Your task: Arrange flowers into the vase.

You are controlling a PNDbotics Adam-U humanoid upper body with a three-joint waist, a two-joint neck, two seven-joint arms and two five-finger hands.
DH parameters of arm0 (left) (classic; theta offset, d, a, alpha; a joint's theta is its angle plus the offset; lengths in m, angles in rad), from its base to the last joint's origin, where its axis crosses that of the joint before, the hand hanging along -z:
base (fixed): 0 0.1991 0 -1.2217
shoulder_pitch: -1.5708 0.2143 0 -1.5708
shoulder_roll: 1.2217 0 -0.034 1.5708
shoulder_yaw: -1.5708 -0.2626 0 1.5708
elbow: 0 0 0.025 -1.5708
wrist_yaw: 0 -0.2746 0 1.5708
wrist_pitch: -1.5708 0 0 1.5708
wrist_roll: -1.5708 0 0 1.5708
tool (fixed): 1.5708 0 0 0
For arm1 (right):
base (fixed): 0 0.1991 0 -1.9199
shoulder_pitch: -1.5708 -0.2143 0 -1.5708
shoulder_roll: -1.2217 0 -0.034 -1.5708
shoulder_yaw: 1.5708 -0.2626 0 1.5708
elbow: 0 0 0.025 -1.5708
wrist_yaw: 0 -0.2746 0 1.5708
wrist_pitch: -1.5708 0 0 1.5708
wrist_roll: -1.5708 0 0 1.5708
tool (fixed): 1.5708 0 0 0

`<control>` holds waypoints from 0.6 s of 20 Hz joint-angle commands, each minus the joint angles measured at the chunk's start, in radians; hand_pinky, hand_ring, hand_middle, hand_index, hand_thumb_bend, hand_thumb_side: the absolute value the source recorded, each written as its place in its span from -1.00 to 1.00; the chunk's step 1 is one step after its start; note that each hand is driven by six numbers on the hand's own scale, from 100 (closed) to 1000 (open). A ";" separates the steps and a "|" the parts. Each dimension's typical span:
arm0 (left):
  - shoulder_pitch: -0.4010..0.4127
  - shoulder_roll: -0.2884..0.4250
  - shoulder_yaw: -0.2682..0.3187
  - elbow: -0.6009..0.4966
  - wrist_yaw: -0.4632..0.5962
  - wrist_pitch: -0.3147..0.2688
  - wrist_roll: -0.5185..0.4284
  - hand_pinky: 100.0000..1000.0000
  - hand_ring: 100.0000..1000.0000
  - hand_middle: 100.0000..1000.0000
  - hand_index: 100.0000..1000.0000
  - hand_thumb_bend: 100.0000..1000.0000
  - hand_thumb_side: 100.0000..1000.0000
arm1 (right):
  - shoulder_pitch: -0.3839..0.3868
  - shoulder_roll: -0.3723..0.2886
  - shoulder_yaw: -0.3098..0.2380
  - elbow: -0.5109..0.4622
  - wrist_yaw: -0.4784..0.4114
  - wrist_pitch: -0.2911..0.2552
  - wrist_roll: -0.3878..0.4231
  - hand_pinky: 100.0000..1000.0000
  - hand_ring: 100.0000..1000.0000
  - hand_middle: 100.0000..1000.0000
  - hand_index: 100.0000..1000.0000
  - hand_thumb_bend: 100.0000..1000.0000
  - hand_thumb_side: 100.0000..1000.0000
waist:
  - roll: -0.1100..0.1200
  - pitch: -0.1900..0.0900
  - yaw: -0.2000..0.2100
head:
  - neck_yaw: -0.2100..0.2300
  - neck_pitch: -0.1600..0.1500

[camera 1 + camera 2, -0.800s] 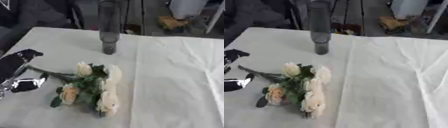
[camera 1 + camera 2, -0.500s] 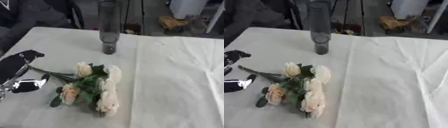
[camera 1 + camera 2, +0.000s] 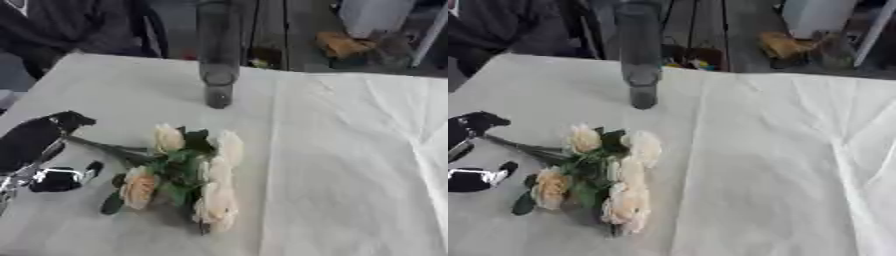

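— What is showing of the robot's body?

— Only the left hand (image 3: 39, 152), coming in at the view's left edge. Its shell is showing glossy black, with rounded black fingertips.

— Any other colour?

— Silver metal is glinting at the joints below the palm, between the black finger segments. No cables or markings are showing.

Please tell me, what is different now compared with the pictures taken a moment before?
The left hand has moved a little lower and to the right. It remains at the table's left edge beside the stem ends of the flowers, fingers apart, not holding them. The bouquet lies in the same place on the white cloth, and the vase stands upright behind it.
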 commanded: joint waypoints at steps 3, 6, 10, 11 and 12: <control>-0.029 0.036 -0.012 0.029 -0.012 0.002 -0.021 0.48 0.58 0.57 0.78 -0.31 -0.44 | -0.010 -0.014 -0.009 -0.003 -0.005 -0.001 0.003 0.56 0.48 0.32 0.67 -1.00 0.65 | 0.000 -0.008 -0.001 | 0.005 -0.007; -0.056 0.030 -0.024 0.062 -0.023 0.006 -0.030 0.49 0.59 0.57 0.78 -0.31 -0.45 | -0.010 -0.013 -0.008 -0.003 -0.005 -0.001 0.005 0.56 0.48 0.32 0.67 -1.00 0.65 | 0.000 -0.008 -0.002 | 0.006 -0.008; -0.085 0.027 -0.038 0.088 -0.040 0.002 -0.035 0.51 0.60 0.57 0.78 -0.31 -0.46 | -0.010 -0.013 -0.008 -0.002 -0.005 -0.001 0.006 0.56 0.48 0.32 0.67 -1.00 0.65 | 0.000 -0.008 -0.003 | 0.007 -0.008; -0.093 0.026 -0.042 0.093 -0.043 0.000 -0.037 0.52 0.60 0.58 0.79 -0.31 -0.46 | -0.010 -0.012 -0.008 -0.002 -0.005 -0.001 0.007 0.56 0.48 0.32 0.67 -1.00 0.65 | 0.001 -0.008 -0.003 | 0.008 -0.008; -0.101 0.025 -0.046 0.099 -0.046 -0.003 -0.038 0.52 0.60 0.58 0.79 -0.31 -0.46 | -0.010 -0.012 -0.008 -0.002 -0.005 -0.001 0.007 0.56 0.48 0.32 0.67 -1.00 0.65 | 0.001 -0.008 -0.003 | 0.008 -0.008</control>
